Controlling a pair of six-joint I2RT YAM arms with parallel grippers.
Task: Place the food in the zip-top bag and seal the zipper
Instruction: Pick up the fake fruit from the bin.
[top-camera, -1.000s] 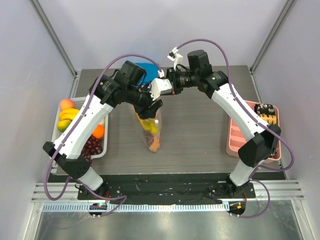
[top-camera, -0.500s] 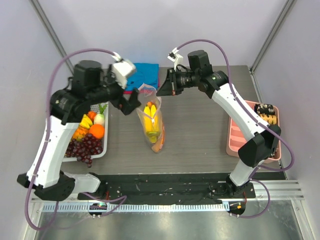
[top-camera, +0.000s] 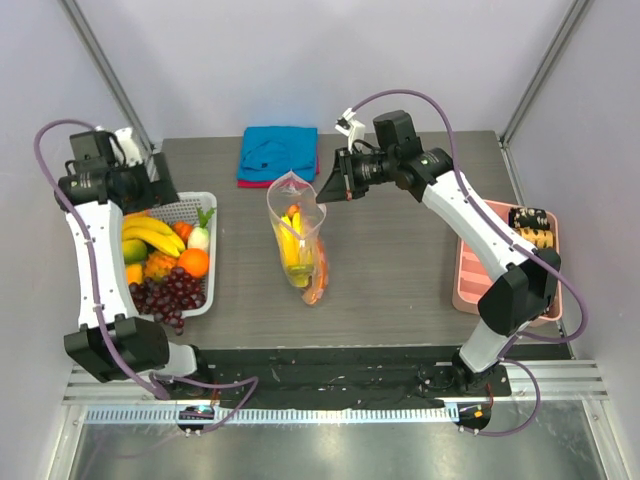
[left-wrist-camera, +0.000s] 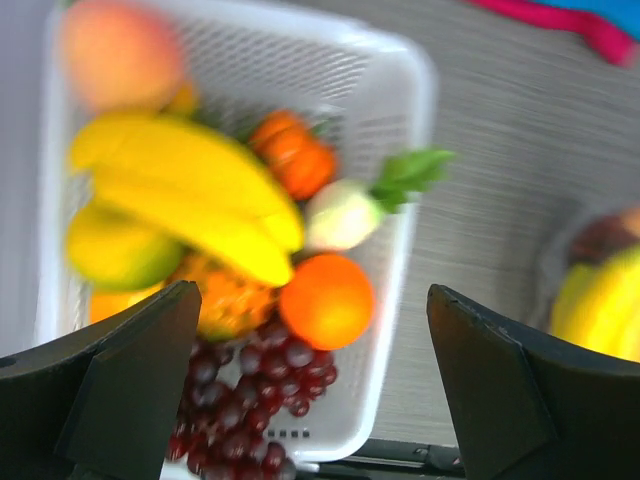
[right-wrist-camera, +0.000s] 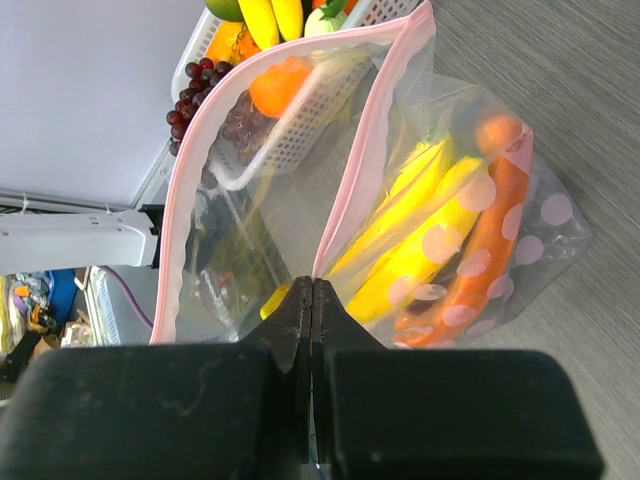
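Your left gripper (left-wrist-camera: 312, 295) hangs above the 9 o'clock side of the table (top-camera: 400, 280). Its dark, blocky fingers (left-wrist-camera: 130, 390) are spread wide with nothing between them. Below it sits a white plastic basket (top-camera: 207, 200) with mesh walls and rounded corners. It holds part of the food: curved yellow bananas (top-camera: 152, 232), a smooth round orange (top-camera: 194, 262), a knobbly bunch of dark grapes (top-camera: 170, 295) reaching the 6 o'clock rim, and a white radish (left-wrist-camera: 345, 215) with green leaves. The wrist view is blurred but shows more fruit there.

At the centre of the grey, wood-grained table is the bag (top-camera: 280, 215), clear crinkly plastic printed with pale pink dots. Its mouth stands open in a rounded loop and its body trails toward 6 o'clock. Inside lie long yellow pieces (right-wrist-camera: 420, 240) and a slim carrot (right-wrist-camera: 495, 190). The zipper (right-wrist-camera: 365, 170), a narrow pink strip, rims the mouth and is unsealed. Your right gripper (right-wrist-camera: 312, 290) reaches in from 2 o'clock with its black fingers pressed together. They pinch the zipper at the mouth's 3 o'clock corner.

At 12 o'clock lies a folded blue cloth (top-camera: 278, 150) with a red edge. At 3 o'clock a pink moulded tray (top-camera: 470, 280) carries brown-and-tan pieces (top-camera: 530, 225) at its far end.
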